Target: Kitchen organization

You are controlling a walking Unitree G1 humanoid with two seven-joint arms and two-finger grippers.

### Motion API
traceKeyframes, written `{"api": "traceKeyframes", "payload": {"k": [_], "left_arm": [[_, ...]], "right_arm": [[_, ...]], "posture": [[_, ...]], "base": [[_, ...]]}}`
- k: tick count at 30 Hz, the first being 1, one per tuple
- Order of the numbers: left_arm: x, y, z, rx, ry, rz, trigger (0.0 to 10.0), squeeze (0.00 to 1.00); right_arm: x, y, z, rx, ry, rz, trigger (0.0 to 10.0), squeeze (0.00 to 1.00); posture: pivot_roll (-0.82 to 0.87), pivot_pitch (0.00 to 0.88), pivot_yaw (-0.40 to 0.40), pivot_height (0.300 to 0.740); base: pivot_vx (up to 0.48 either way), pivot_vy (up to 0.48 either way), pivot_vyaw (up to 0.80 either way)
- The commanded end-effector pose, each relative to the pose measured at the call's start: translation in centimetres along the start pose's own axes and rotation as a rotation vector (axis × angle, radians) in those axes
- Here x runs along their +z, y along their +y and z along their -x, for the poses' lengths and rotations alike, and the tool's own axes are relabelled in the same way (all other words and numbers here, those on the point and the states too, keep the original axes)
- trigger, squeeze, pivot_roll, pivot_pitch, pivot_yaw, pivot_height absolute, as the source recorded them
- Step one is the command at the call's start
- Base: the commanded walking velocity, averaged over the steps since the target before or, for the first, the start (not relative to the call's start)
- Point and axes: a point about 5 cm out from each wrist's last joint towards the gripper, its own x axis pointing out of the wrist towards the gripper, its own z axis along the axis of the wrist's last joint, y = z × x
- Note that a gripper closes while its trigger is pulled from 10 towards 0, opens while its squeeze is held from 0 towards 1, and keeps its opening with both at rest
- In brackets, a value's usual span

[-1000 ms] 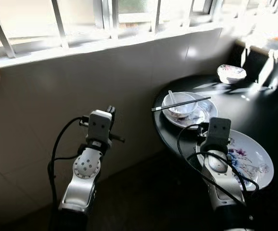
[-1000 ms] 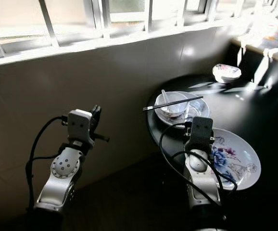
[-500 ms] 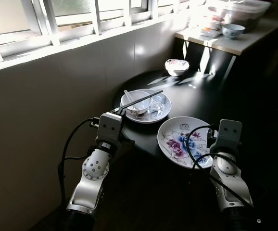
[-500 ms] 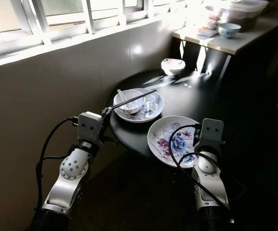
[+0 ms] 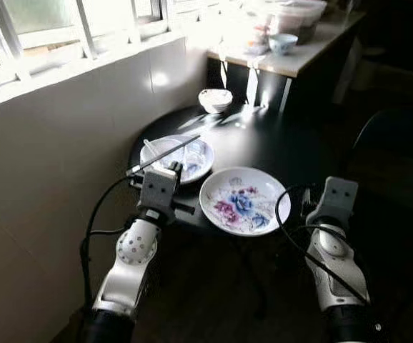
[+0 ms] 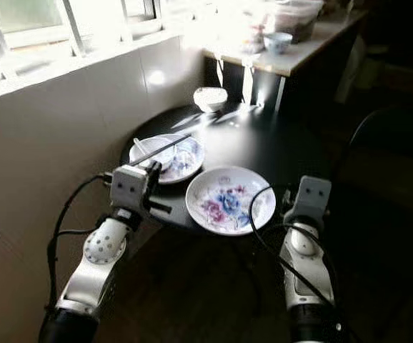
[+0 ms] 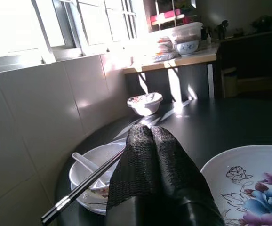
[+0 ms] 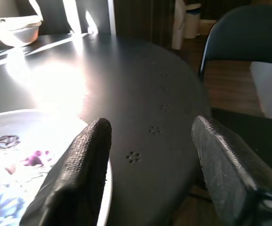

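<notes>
A round black table point(image 5: 292, 153) stands in front of me. A floral plate point(image 5: 244, 201) lies at its near edge. To its left, a white bowl point(image 5: 165, 153) with a spoon rests on a second plate, and black chopsticks point(image 7: 86, 183) lie across the bowl. A small white bowl point(image 5: 215, 98) sits at the far side. My left gripper point(image 7: 150, 129) is shut and empty, level with the table edge beside the chopsticks bowl. My right gripper point(image 8: 150, 127) is open and empty, held at the table edge just right of the floral plate point(image 8: 13, 155).
A tiled wall point(image 5: 63, 121) under a window runs along the left. Behind the table is a light counter point(image 5: 303, 61) with a blue-and-white bowl point(image 5: 283, 44) and plastic containers point(image 5: 292, 13). A dark chair point(image 5: 396, 139) stands to the right of the table.
The whole view has swung round. The table, earlier off to the right, now sits centred between my arms. Both arms have swung round with it, and nothing on the table has moved.
</notes>
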Motion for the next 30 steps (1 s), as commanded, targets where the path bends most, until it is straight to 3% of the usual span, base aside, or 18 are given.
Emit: {"api": "traceKeyframes", "payload": {"k": [1,4,10,13,18,30], "left_arm": [[0.0,-0.4,-0.1,-0.01,0.001,-0.006,10.0,0.0],[0.0,-0.4,-0.1,-0.008,0.002,-0.006,10.0,0.0],[0.0,-0.4,-0.2,-0.006,0.001,-0.007,10.0,0.0],[-0.1,-0.3,-0.2,-0.003,0.002,-0.007,10.0,0.0],[-0.1,-0.4,-0.2,-0.002,0.002,-0.008,10.0,0.0],[-0.1,-0.4,-0.3,0.002,0.003,-0.013,10.0,0.0]], "right_arm": [[-0.1,-0.5,-0.4,0.007,0.043,-0.055,10.0,0.0],[-0.3,0.2,-0.6,0.076,0.086,-0.136,10.0,0.0],[-0.5,0.2,-1.0,0.082,0.131,-0.24,10.0,0.0],[-0.9,0.5,-1.1,0.119,0.175,-0.259,10.0,0.0],[-1.7,1.3,-1.3,0.181,0.267,-0.372,10.0,0.0],[-2.7,2.1,-1.9,0.248,0.37,-0.41,10.0,0.0]], "posture": [[0.09,0.0,0.017,0.74],[0.09,0.0,0.016,0.74],[0.09,0.0,0.012,0.74],[0.1,0.0,0.01,0.74],[0.09,0.0,0.011,0.74],[0.1,0.0,0.008,0.74]], "base": [[0.0,0.0,0.0],[0.0,0.0,0.0],[0.0,0.0,0.0],[0.0,0.0,0.0],[0.0,0.0,0.0],[0.0,0.0,0.0]]}}
